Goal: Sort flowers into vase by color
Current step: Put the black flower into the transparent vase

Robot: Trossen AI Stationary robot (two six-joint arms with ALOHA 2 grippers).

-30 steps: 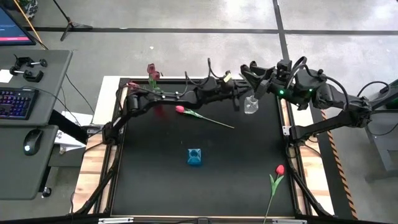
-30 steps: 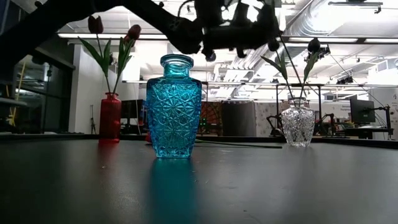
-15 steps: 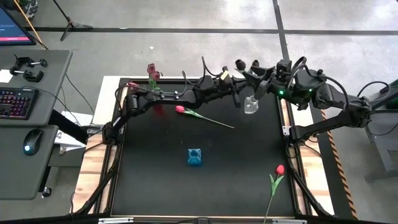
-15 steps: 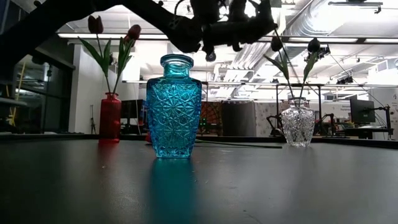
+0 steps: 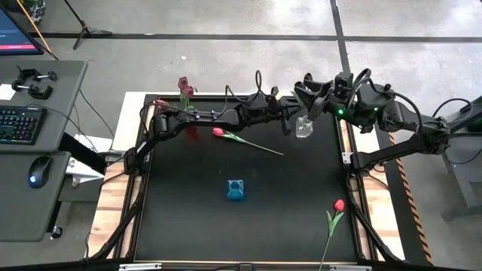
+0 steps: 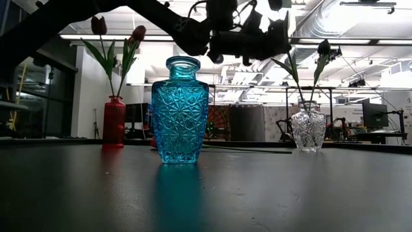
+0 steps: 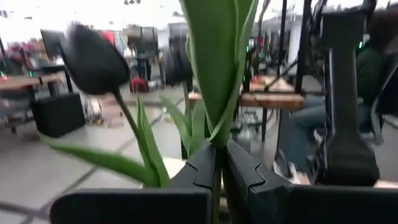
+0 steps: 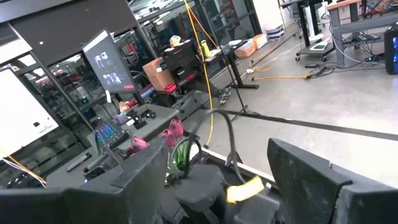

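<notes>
**Black-headed tulip held above the clear vase**

A matte black table (image 5: 196, 218) stands on a grey concrete floor, with a desk carrying a keyboard (image 5: 19, 124) and mouse to one side. From above, three vases show as small spots: a red vase (image 6: 114, 122) at the far left with two dark pink tulips (image 5: 184, 88), a blue vase (image 5: 236, 189) mid-table, and a clear vase (image 5: 303, 127) at the far right. The table-level camera alone reveals their build: the blue one is faceted cut glass with a wide neck, the clear one squat and patterned, the red one slim and smooth.

A red tulip (image 5: 218, 132) lies flat on the table with its thin stem running toward the right; another red tulip (image 5: 338, 205) lies at the near right edge.

The left gripper (image 7: 221, 163) reaches across to just beside the clear vase; its wrist camera shows the dark fingers pinched closed on a green stem with broad waxy leaves, beside a near-black tulip (image 7: 93, 51) with a smooth, egg-shaped head. The right gripper (image 5: 310, 90) hovers behind the clear vase, fingers spread wide and empty.
</notes>
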